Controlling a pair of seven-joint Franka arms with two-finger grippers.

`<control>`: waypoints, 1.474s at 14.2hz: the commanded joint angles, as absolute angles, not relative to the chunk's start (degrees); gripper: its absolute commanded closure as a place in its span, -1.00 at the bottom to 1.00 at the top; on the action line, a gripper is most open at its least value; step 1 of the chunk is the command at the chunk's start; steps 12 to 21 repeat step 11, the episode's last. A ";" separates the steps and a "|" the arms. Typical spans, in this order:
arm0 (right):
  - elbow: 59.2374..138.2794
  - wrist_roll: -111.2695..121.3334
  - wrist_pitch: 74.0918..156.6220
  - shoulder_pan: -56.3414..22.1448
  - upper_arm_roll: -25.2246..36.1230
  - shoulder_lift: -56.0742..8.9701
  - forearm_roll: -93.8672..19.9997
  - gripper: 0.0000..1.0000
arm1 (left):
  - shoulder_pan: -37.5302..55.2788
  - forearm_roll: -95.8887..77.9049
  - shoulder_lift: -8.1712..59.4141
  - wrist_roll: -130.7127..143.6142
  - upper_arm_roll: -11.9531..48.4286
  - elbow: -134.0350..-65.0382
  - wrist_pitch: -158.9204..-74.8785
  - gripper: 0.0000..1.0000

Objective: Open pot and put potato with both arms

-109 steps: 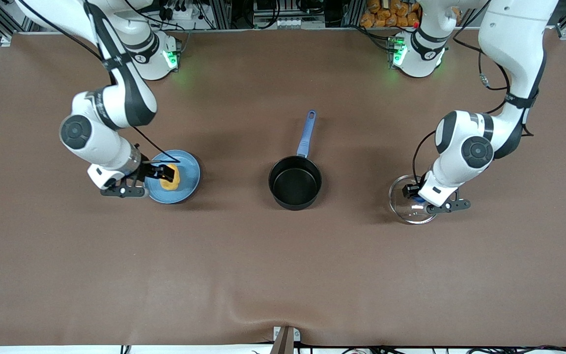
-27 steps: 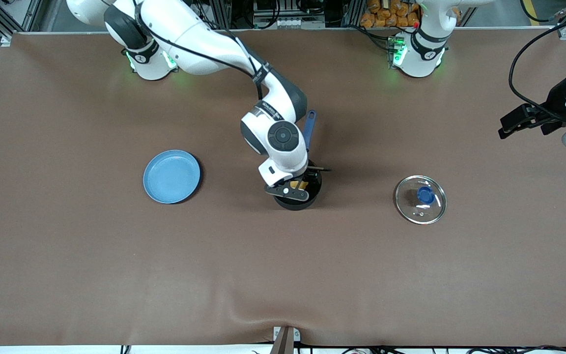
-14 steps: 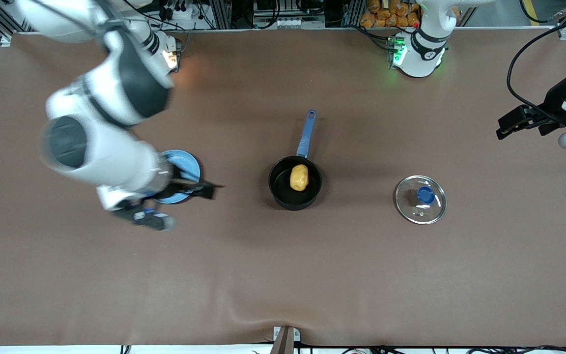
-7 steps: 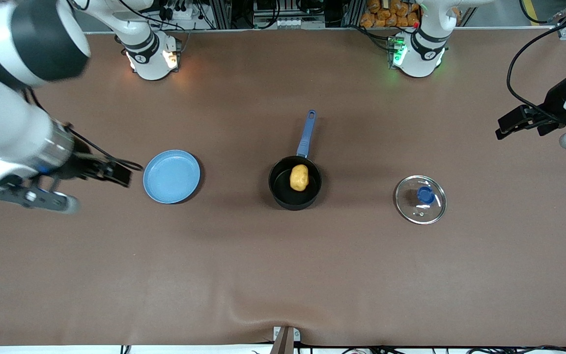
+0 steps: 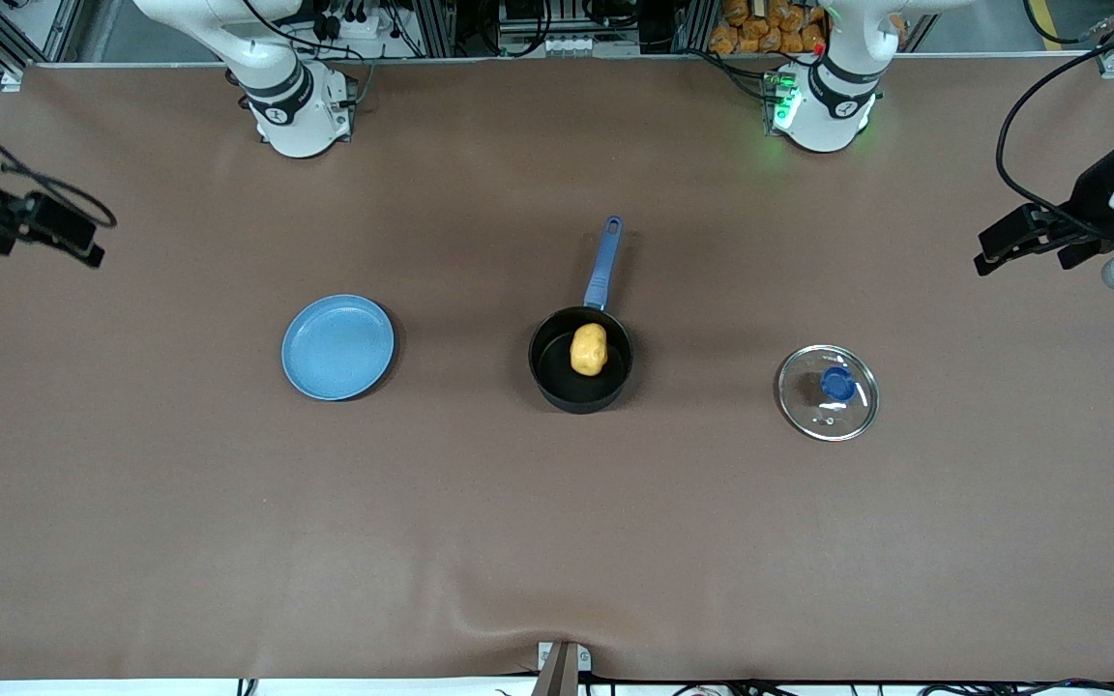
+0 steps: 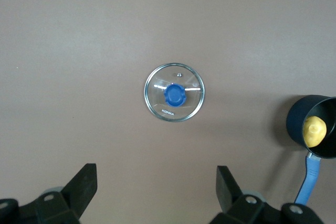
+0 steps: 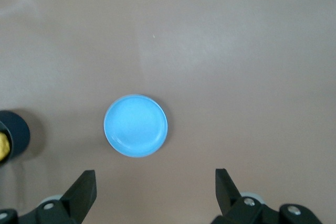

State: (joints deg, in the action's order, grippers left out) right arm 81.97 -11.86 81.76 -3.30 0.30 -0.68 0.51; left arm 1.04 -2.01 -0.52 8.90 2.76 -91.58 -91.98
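The black pot [image 5: 557, 375] stands open at the table's middle, its blue handle [image 5: 603, 259] pointing toward the bases. The yellow potato [image 5: 589, 349] lies inside it. The glass lid [image 5: 828, 393] with a blue knob lies flat on the table toward the left arm's end. My left gripper [image 5: 1002, 244] is open and empty, high over that end; its wrist view shows the lid [image 6: 174, 93], the pot [image 6: 299, 121] and the potato [image 6: 315, 131]. My right gripper [image 5: 73, 235] is open and empty, high over the right arm's end.
An empty light-blue plate [image 5: 337, 347] lies toward the right arm's end, level with the pot; it also shows in the right wrist view [image 7: 136, 125]. A brown mat [image 5: 557, 541] covers the table.
My right arm has swung away from beside the plate, up and out to its end of the table, empty. The left arm has risen too, and the potato has gone from the plate into the pot; the pot and lid have not moved.
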 commanded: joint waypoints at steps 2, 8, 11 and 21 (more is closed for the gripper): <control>94.84 -10.55 86.57 -3.69 1.23 8.70 0.35 -1.00 | 0.70 -2.02 0.18 9.05 3.08 -90.79 -91.67 -1.00; 91.14 -10.46 86.75 -3.34 1.23 7.29 0.52 -1.00 | 0.79 -2.02 0.09 9.05 3.08 -90.79 -91.67 -1.00; 90.44 -10.89 86.31 -3.96 0.97 7.29 0.53 -1.00 | 0.79 -2.02 0.18 9.05 3.08 -90.79 -91.67 -1.00; 90.44 -10.89 86.31 -3.96 0.97 7.29 0.53 -1.00 | 0.79 -2.02 0.18 9.05 3.08 -90.79 -91.67 -1.00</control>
